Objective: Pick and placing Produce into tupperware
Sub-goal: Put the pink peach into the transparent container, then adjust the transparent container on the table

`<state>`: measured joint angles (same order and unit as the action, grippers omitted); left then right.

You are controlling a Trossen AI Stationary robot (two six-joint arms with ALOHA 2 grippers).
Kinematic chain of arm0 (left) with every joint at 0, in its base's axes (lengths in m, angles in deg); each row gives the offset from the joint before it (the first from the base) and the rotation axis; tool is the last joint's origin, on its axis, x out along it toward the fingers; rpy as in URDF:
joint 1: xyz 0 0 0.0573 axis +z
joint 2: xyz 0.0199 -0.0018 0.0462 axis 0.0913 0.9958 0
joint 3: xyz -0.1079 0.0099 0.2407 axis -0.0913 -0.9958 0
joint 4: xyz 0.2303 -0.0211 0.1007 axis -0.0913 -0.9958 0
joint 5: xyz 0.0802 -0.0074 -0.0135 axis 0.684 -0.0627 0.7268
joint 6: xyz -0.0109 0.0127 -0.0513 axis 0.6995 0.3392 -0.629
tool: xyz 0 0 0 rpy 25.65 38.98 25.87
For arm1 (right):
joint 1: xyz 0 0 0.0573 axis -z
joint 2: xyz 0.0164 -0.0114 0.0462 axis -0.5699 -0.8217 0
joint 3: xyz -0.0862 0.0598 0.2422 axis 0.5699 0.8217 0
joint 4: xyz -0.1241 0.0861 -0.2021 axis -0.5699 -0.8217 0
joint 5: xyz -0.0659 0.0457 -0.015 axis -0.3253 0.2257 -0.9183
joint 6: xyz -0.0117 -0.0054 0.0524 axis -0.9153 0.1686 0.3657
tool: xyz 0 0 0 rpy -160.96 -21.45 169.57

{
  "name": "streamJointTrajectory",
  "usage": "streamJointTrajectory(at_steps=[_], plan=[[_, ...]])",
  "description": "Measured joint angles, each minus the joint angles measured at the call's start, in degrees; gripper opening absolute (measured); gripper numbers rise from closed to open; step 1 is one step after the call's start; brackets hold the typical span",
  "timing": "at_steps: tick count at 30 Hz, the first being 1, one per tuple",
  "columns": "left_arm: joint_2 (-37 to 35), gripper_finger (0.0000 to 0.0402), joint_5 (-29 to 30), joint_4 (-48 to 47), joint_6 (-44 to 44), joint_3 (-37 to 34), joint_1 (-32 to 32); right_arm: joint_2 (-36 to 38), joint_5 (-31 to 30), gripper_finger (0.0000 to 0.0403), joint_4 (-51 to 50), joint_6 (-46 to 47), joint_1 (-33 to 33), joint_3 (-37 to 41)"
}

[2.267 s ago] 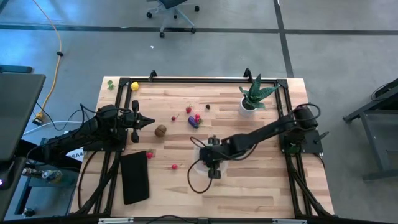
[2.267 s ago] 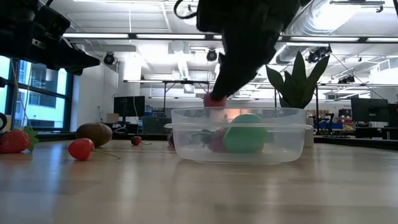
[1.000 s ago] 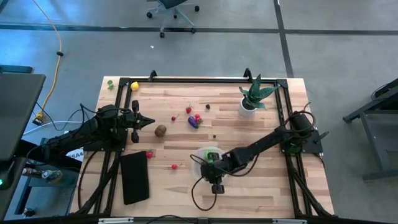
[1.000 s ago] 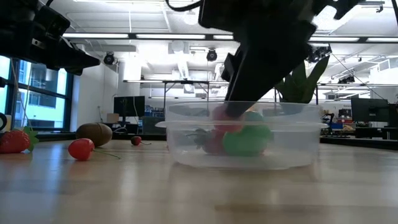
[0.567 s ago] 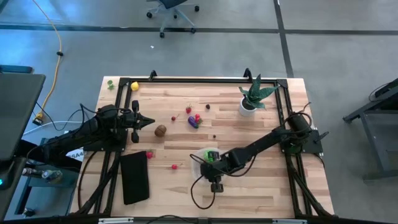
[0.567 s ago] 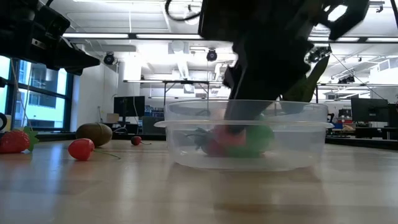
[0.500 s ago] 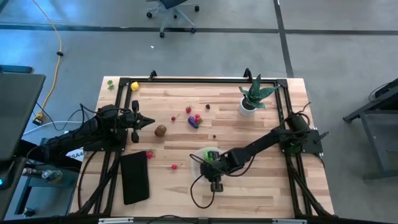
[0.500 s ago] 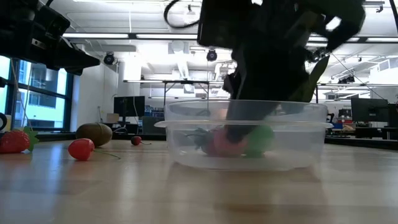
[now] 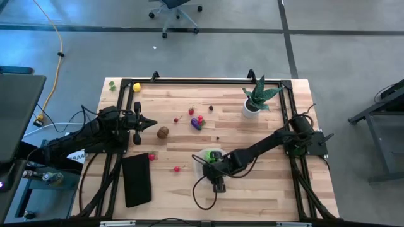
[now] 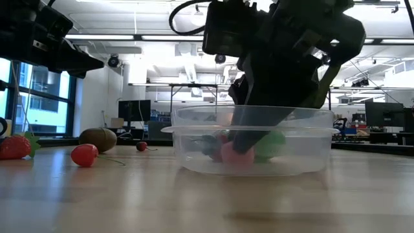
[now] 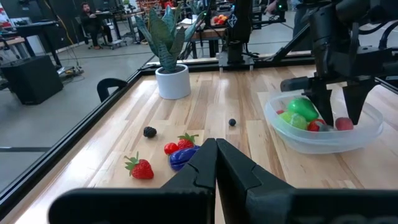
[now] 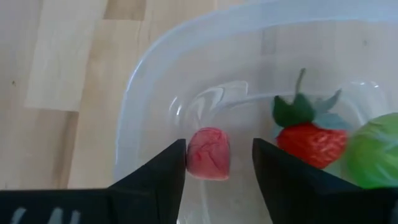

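The clear round tupperware [image 9: 201, 157] stands on the table's near middle. It holds a bright green piece [image 11: 298, 109], a strawberry [image 12: 311, 140] and a pink-red piece [image 12: 208, 152], which lies on the floor of the tupperware. My right gripper [image 12: 217, 158] reaches down into it, open, with one finger on either side of the pink-red piece. My left gripper [image 9: 153, 124] hovers shut over the table's left part. More produce lies loose on the table: a brown piece [image 9: 163, 132], a purple one [image 9: 196, 123], small red ones [image 9: 151, 157] and a yellow one [image 9: 136, 87].
A spiky plant in a white pot [image 9: 255, 101] stands at the far right. A flat black rectangle [image 9: 137, 180] lies at the near left. A black frame [image 9: 208, 81] runs along the table's edges. Bare wood lies near the front edge.
My right gripper has opened inside the tupperware and let go of the pink-red piece. The piece has dropped from rim height to the floor of the tupperware.
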<state>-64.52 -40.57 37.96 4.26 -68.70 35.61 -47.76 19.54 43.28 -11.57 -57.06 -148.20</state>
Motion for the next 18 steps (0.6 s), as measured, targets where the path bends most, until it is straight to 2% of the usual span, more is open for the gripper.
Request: streamJointTrajectory(at_steps=[9, 12, 18], plan=[[0.00, 0.0001, 0.00, 0.00, -0.01, 0.00, -0.01, 1.59, -6.31, 0.0179, -8.85, -2.70, -1.03, -5.12], [0.00, 0.0001, 0.01, 0.00, -0.01, 0.00, 0.00, 1.59, -8.78, 0.0179, -15.52, -1.72, -0.77, -8.06], [0.00, 0.0001, -0.01, 0.00, 0.00, 0.00, 0.00, 1.61, -17.48, 0.0179, -29.85, 0.77, 2.36, -15.32]])
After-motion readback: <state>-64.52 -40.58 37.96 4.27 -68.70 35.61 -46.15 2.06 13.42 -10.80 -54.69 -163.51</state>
